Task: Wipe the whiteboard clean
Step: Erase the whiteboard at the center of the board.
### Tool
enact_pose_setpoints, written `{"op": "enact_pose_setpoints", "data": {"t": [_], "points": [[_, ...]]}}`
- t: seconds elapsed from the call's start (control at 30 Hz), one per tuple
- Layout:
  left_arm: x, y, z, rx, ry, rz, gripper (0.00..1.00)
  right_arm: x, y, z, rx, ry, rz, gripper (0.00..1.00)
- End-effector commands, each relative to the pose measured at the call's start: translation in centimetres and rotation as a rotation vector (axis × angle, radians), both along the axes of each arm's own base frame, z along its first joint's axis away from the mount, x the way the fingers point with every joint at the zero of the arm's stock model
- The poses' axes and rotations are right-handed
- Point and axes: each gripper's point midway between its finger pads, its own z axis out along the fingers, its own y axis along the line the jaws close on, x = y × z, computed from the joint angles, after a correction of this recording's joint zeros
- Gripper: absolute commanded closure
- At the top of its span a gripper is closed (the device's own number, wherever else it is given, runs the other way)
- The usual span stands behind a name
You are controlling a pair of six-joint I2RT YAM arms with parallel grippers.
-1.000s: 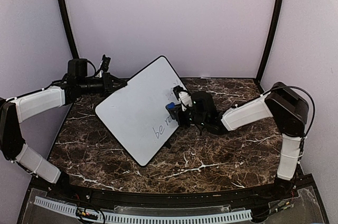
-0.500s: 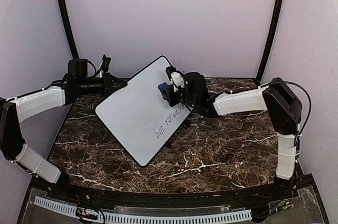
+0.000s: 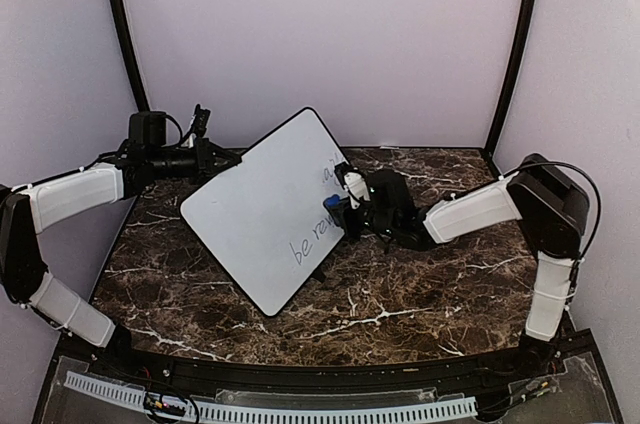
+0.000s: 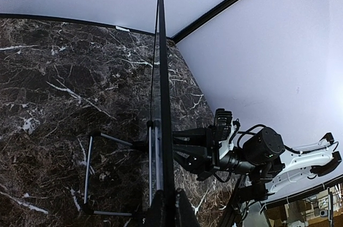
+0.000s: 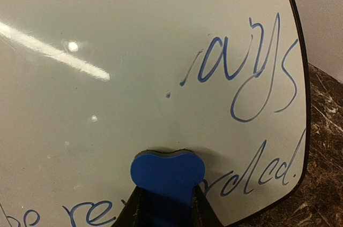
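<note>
Your large white rectangular whiteboard with its thin black rim stands tilted on edge over the middle of the dark brown marble table, its written face turned toward the right arm.

You are mid-wipe. Blue marker handwriting is left along the right side and the bottom line of the face as the right wrist camera sees it, while the upper left area reads clean. The small blue foam eraser block is pressed flat to the face, over the middle of the lower line. The right gripper is clamped on it, one finger each side. The left gripper is closed tight on the board's upper left rim, bracing it.

Next you need firm, even pressure and a sweep across the words toward the rim, then along the bottom line, without tipping the board.

Behind the board a thin wire stand sits on the table. It seems to touch the board's back, though I can't be sure it bears weight. I see nothing on the face in the eraser's path.
</note>
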Motion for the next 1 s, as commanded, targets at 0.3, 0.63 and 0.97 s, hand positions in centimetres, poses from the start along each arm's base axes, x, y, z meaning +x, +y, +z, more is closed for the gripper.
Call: {"op": "enact_pose_setpoints", "data": {"t": [0.3, 0.63, 0.97], "points": [[-4.0, -3.1, 3.9, -0.071, -0.146, -0.227, 1.0, 6.9, 2.9, 4.8, 0.044, -0.057, -0.025, 0.78], [-3.3, -3.0, 3.1, -0.054, -0.112, -0.196, 1.0, 2.5, -0.9, 0.3, 0.019, 0.037, -0.025, 0.78], [-2.2, -2.5, 1.9, 0.015, -0.072, -0.146, 1.0, 2.5, -0.3, 1.6, 0.027, 0.016, 0.001, 0.78]]}}
